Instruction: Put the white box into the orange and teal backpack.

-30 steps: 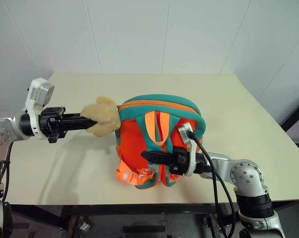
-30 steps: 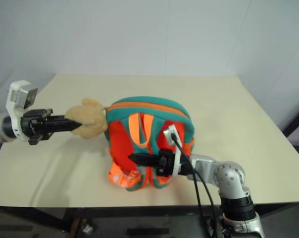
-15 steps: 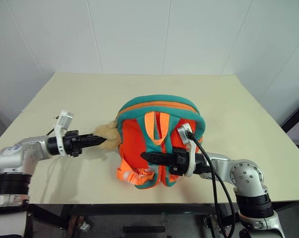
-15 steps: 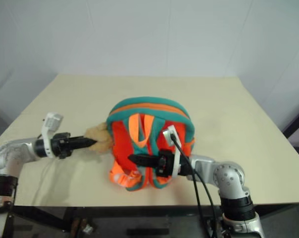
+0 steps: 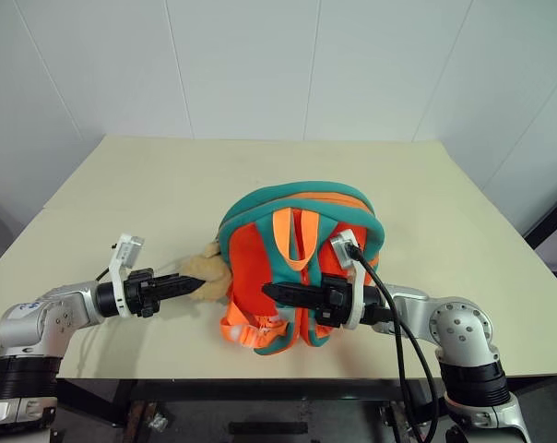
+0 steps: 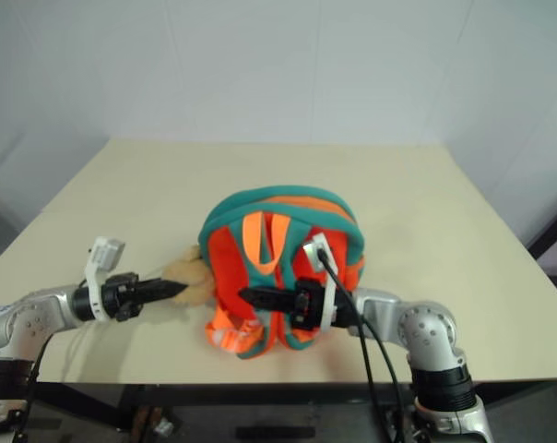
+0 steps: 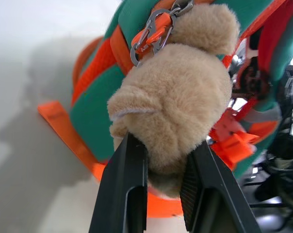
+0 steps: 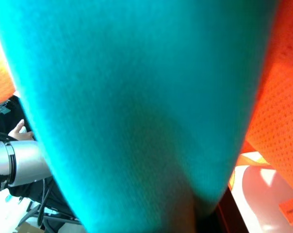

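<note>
Small orange fabric backpack with teal trim (image 5: pixel 297 268) stands on table; left gripper (image 7: pixel 161 187) clamps its tan plush toy (image 7: pixel 178 107), right gripper (image 5: pixel 271 291) closed on teal strap (image 8: pixel 137 111); whether box is inside, cannot tell

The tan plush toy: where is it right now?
The tan plush toy is held above the table at the orange and teal backpack's left side, clipped to it, and pinched between the left gripper's fingers.
</note>
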### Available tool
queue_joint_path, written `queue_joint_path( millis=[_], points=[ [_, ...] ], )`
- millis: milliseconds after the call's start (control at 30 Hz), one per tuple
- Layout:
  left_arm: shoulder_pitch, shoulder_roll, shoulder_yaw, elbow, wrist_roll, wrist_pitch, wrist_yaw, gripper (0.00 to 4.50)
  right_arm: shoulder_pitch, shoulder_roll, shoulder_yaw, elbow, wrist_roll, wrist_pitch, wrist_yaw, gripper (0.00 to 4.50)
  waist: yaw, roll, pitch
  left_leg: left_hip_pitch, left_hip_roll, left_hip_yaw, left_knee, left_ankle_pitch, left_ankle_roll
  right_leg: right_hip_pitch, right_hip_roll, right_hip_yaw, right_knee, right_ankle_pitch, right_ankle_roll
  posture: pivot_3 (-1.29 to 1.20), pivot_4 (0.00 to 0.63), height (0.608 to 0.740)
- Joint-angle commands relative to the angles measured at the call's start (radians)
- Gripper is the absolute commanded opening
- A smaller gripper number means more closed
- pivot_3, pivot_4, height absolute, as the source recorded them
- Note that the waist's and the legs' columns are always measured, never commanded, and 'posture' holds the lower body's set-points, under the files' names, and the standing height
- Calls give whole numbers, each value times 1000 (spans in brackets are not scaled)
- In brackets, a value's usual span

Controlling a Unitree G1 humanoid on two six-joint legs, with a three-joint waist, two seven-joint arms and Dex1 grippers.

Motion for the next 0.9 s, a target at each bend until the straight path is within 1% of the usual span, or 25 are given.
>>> queue_joint_path(
  millis=[33, 133, 333, 433, 500, 533, 600, 667, 700, 733, 800, 833, 900],
  points=[
    [27, -4, -30, 7, -5, 89, 33, 576, -9, 6, -13, -29, 28, -5, -2, 45, 0, 0, 0, 0, 0, 0, 0, 0, 0, 0, 0, 0, 0, 0, 0, 0, 150, 740],
    [16, -17, -40, 16, -24, 152, 44, 576, -11, 8, -12, -29, 29, -5, -4, 45, 0, 0, 0, 0, 0, 0, 0, 0, 0, 0, 0, 0, 0, 0, 0, 0, 150, 740],
    [-100, -103, 132, 93, -193, 332, 133, 576, -12, 4, -15, -33, 33, -3, -12, 45, 7, 0, 0, -1, 0, -1, 1, 0, 0, 0, 0, -1, 0, 1, 0, 0, 150, 740],
    [-93, -113, 151, 77, -222, 398, 154, 576, -8, 4, -17, -37, 36, -3, -18, 45, 2, 0, 0, -1, 0, -1, 1, 0, 0, 0, 0, -1, 0, 1, 0, 0, 150, 740],
    [-61, -109, 134, 47, -225, 430, 157, 576, -7, 5, -18, -39, 37, -4, -20, 45, 0, 0, 0, -1, 0, -1, 0, 0, 0, -1, 0, -1, 0, 1, 0, 0, 150, 740],
    [-28, -96, 103, 25, -206, 424, 148, 576, -6, 6, -18, -39, 38, -4, -21, 45, 0, 0, 0, -1, 0, -1, 0, 0, 0, -1, 0, -1, 0, 1, 0, 0, 150, 740],
    [16, -79, 38, 14, -116, 328, 147, 576, -6, 9, -16, -38, 37, -6, -23, 45, -1, 0, 0, -1, 0, 0, -1, 0, 0, -1, 0, -1, 0, 1, 0, 0, 150, 740],
    [29, -82, 4, 19, -43, 205, 152, 576, -7, 11, -15, -37, 38, -7, -24, 45, 2, 0, 0, 0, 0, 0, -1, 0, 0, -1, 0, -1, 0, 1, 0, 0, 150, 740],
    [40, -71, -32, 9, 0, 138, 138, 576, -8, 12, -15, -37, 39, -7, -25, 45, 4, -1, 0, 0, 0, 0, -1, 0, 0, 0, 0, -1, -1, 1, -1, 0, 150, 740],
    [50, -64, -68, 4, 46, 66, 126, 576, -9, 12, -15, -36, 40, -7, -25, 45, 4, -1, 0, 0, 0, 0, -1, 0, 0, 0, -1, -1, -2, 1, -3, 0, 150, 740],
    [60, -57, -111, 7, 97, -20, 109, 576, -11, 12, -16, -35, 41, -7, -26, 45, 4, 0, -1, 0, 0, 0, -1, 1, 1, 1, -1, -1, -4, -1, -12, 0, 150, 740],
    [61, -57, -118, 13, 106, -40, 106, 576, -11, 12, -16, -35, 42, -6, -26, 45, 4, 1, -1, 0, 0, 1, -1, 2, 2, 1, -2, -1, -7, 0, -14, 0, 150, 740],
    [67, -51, -160, 28, 168, -130, 95, 576, -11, 12, -17, -36, 43, -7, -28, 45, 4, 0, -2, 0, 0, 3, -1, 2, 3, 2, -2, 0, -10, 1, -17, 0, 150, 740]
  ],
)
